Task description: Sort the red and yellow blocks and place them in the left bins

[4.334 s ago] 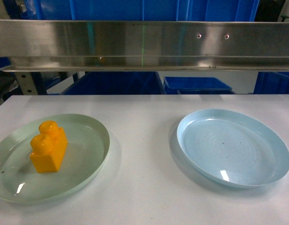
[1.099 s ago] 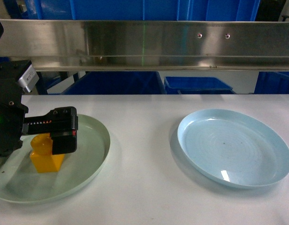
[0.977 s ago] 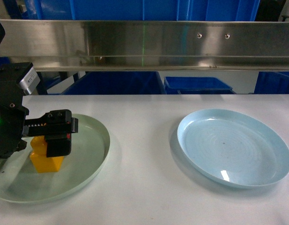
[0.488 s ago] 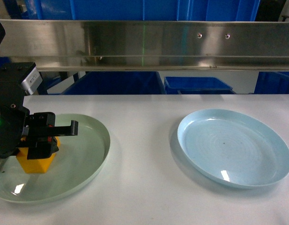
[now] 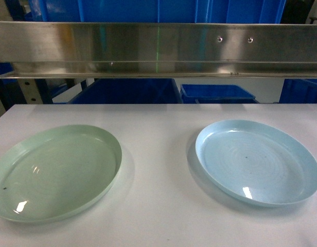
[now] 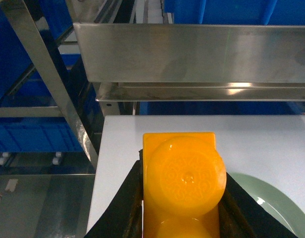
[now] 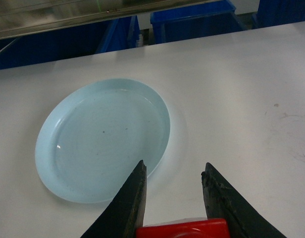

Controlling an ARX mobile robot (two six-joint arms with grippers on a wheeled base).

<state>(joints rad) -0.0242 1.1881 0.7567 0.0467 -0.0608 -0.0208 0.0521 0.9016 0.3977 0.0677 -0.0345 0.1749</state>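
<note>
We hold the yellow block (image 6: 184,191) in our left tool (image 6: 181,198), its jaws pressed against the brick's two long sides. In the left wrist view one round stud faces the camera and a second shows below it at 6 o'clock, so the brick's long axis runs from 6 to 12 o'clock, along the line of the jaws, with its far end pointing toward the table's back edge and the steel shelf (image 6: 192,54) beyond. It hangs above the left back corner of the table (image 6: 271,139), with the rim of the pale green plate (image 6: 271,198) at 4 o'clock from it.

The red block (image 7: 184,229) sits between the jaws of our right tool (image 7: 175,198); only its top edge shows at the bottom of the right wrist view, so we cannot tell which way it points. The jaws stand close beside it and appear to grip it. The pale blue plate (image 7: 103,139) lies at 10 o'clock from that tool.

In the head view both plates, green (image 5: 55,172) and blue (image 5: 256,162), carry no block, and neither tool appears. We judge that both blocks are picked up and neither is yet placed. No left bin shows clearly, so the carry and both drops remain.
</note>
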